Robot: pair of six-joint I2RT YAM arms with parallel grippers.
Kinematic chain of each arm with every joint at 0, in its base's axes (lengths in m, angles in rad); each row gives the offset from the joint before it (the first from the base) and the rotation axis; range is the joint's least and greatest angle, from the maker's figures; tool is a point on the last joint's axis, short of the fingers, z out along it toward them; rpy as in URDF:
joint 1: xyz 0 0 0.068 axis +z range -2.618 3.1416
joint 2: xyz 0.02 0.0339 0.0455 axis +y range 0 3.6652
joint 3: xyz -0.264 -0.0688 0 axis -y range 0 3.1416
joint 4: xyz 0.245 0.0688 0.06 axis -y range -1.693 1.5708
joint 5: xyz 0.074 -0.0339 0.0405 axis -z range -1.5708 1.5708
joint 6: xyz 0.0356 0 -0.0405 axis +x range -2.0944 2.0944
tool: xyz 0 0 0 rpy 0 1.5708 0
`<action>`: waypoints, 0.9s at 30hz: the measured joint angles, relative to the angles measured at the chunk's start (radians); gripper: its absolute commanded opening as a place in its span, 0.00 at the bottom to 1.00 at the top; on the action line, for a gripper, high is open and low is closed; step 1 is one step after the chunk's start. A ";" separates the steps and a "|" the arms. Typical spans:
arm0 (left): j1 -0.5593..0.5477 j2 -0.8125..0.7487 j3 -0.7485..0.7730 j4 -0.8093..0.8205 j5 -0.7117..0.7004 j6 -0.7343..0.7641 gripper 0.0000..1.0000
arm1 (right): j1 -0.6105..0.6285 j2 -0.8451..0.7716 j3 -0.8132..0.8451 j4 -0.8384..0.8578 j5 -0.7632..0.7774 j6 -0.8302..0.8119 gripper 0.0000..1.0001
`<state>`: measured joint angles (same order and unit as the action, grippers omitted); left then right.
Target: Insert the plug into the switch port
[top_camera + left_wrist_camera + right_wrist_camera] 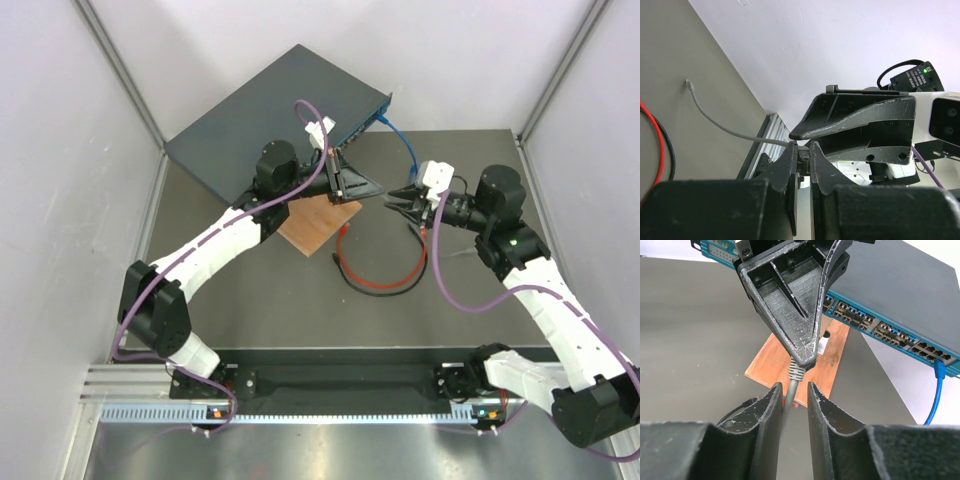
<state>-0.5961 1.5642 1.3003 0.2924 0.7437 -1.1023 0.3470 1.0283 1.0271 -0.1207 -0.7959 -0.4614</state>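
Note:
The switch [265, 115] lies at the back of the table, a dark slate box whose teal front edge [890, 332] carries rows of sockets. My left gripper [378, 189] is shut on the plug [805, 159] and holds it in the air in front of the switch. Below its fingertips [805, 357] the plug's grey ribbed boot [796, 371] sticks out. The grey cable [725, 129] runs down from the boot between the fingers of my right gripper [793, 386]. Those jaws stand a little apart around the cable, with a gap on its right side.
A brown wooden board [810, 365] lies on the grey mat below the grippers. A blue cable [939, 371] is plugged into the switch's right end. Red and black cables [380, 285] loop on the mat, and white walls enclose the table.

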 measured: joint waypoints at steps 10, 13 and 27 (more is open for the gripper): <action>0.000 0.000 0.000 0.000 -0.008 0.000 0.00 | 0.004 0.000 0.000 -0.026 0.030 -0.017 0.07; 0.000 0.000 0.000 -0.001 -0.010 0.000 0.04 | 0.004 0.001 0.000 -0.026 0.044 -0.020 0.00; 0.182 0.000 0.182 -0.149 -0.085 0.238 0.63 | 0.003 0.249 0.307 -0.266 0.322 0.036 0.00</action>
<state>-0.4137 1.5642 1.4818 0.1432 0.6586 -0.8646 0.3504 1.2778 1.3346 -0.3870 -0.4740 -0.4252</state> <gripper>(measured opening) 0.629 0.022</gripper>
